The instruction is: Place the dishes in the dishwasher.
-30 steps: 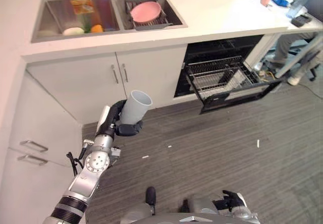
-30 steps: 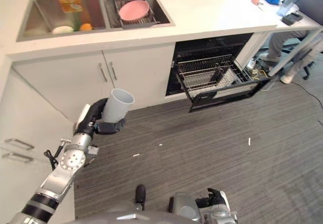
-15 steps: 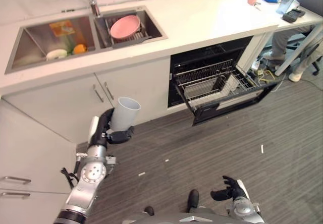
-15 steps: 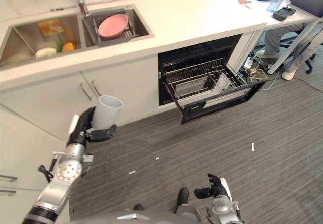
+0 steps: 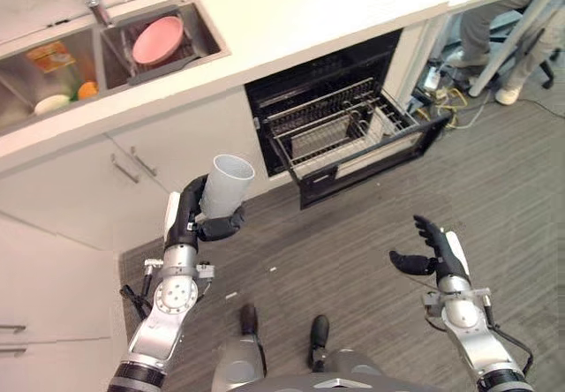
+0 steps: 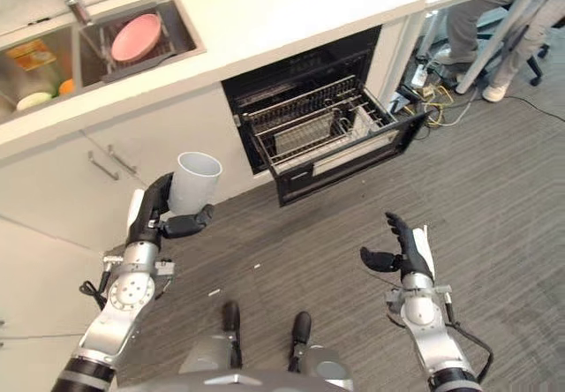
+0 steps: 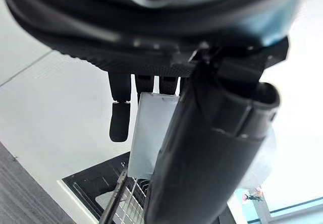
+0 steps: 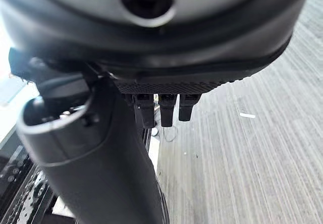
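Left hand (image 5: 196,218) up in front of cabinet doors (image 5: 132,158), fingers and thumb wrapped round grey cup (image 5: 224,184). Cup upright, mouth up, tilted slightly, held clear of floor (image 5: 353,233) and well apart from dishwasher (image 5: 340,123). In left wrist view, cup (image 7: 151,133) pinched between fingers (image 7: 119,118) and thumb.

Right hand (image 5: 434,249) raised over floor, lower right, fingers spread and relaxed, holding nothing. Fingers (image 8: 161,110) straight in right wrist view, floor past them.

Dishwasher open under counter (image 5: 300,12), door down, lower rack (image 5: 340,136) pulled out over it. Rack looks mostly bare, wire tines visible; contents hard to tell.

Sink (image 5: 106,43) at upper left, two basins. Pink plate (image 5: 157,39) in right basin on a wire rack. Left basin with small items: white rounded thing, orange thing (image 5: 86,89), yellow packet (image 5: 51,56).

Person's legs (image 5: 494,30) at upper right by a table.
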Controlling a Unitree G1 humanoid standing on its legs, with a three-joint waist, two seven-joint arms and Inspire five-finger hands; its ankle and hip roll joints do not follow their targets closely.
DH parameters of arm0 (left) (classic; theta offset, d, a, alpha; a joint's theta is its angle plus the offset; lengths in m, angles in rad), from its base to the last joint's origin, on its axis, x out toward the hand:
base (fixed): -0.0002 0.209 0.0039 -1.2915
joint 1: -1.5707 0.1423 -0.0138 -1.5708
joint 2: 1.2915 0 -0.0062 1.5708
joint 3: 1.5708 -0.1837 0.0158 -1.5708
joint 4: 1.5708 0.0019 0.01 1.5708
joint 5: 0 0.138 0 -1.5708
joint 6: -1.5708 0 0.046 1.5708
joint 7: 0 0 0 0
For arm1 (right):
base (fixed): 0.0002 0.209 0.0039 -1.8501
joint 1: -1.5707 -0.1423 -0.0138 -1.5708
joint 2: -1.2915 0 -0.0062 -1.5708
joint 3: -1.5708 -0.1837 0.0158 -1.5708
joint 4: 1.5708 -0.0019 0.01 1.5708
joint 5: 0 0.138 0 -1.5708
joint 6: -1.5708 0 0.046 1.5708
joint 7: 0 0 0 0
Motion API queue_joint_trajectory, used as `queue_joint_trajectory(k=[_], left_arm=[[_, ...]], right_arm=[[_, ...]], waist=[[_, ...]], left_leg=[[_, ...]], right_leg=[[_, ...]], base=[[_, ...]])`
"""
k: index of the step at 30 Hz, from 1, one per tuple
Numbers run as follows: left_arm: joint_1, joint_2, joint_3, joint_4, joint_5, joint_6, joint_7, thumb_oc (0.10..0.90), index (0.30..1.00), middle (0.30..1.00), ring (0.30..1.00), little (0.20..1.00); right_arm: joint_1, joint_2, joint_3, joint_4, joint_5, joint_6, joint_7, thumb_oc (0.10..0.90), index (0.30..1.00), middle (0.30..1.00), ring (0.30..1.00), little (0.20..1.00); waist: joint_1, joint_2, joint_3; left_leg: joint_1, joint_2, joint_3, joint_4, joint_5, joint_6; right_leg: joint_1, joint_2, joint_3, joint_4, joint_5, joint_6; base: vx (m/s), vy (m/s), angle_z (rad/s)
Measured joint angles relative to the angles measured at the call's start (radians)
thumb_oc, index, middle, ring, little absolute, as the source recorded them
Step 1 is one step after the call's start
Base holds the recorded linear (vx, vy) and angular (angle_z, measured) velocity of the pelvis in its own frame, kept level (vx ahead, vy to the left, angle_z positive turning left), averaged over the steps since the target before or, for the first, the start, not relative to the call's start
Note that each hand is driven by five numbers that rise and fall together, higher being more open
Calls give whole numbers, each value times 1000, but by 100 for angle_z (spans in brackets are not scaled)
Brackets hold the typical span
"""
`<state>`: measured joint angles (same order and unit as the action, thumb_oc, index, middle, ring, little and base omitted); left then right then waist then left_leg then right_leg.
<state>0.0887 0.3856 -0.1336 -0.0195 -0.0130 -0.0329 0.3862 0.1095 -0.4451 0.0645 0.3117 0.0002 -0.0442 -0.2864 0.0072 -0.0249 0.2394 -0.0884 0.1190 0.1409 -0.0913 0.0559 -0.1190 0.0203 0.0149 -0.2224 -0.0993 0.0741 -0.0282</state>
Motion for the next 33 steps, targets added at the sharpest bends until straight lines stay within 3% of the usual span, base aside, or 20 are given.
queue_joint_trajectory(k=[4,6,9,18,24,30,33], left_arm=[[-24,-1,8,-35,33,1,27,400,300,300,300,300],[-75,3,9,-75,66,0,28,400,300,300,300,300],[-144,25,23,-76,67,11,32,400,300,300,300,300],[-259,39,19,-127,141,13,72,400,300,300,300,300],[-268,40,-29,-131,142,13,72,400,300,300,300,300],[-270,38,-99,-131,142,13,64,400,300,300,300,300],[-284,35,-112,-126,143,13,65,400,300,300,300,300]], right_arm=[[28,13,-40,-152,3,-6,-2,800,900,900,900,900],[19,20,-87,-192,15,-17,-13,800,900,900,900,900],[-37,53,-70,-241,105,-11,-4,800,900,900,900,900],[-162,157,-19,-356,335,-63,13,800,900,900,900,900],[-184,169,40,-357,365,-92,14,800,900,900,900,900],[-190,173,67,-365,396,-92,13,800,900,900,900,900],[-191,172,113,-366,419,-93,19,800,900,900,900,900]], waist=[[-39,0,-1],[-71,5,-8],[-69,-9,-8],[-45,-11,-18],[-32,-12,-27],[-34,6,-38],[-42,28,-51]], left_leg=[[53,-4,22,0,33,22],[131,6,44,-2,35,28],[153,-10,87,-1,24,45],[180,-65,74,-2,-2,86],[180,-73,75,-1,-4,93],[179,-74,74,-1,-4,93],[179,-74,72,-2,-4,93]], right_leg=[[18,42,15,0,-15,-25],[25,67,23,2,-17,-36],[32,46,46,6,-10,-27],[64,-7,38,3,-17,-8],[63,-15,39,3,-18,2],[63,-16,37,3,-19,2],[64,-16,37,2,-19,3]], base=[[80,81,-29],[32,129,-5],[33,107,-35],[1,73,5],[-3,28,0],[0,0,0],[-2,-4,2]])
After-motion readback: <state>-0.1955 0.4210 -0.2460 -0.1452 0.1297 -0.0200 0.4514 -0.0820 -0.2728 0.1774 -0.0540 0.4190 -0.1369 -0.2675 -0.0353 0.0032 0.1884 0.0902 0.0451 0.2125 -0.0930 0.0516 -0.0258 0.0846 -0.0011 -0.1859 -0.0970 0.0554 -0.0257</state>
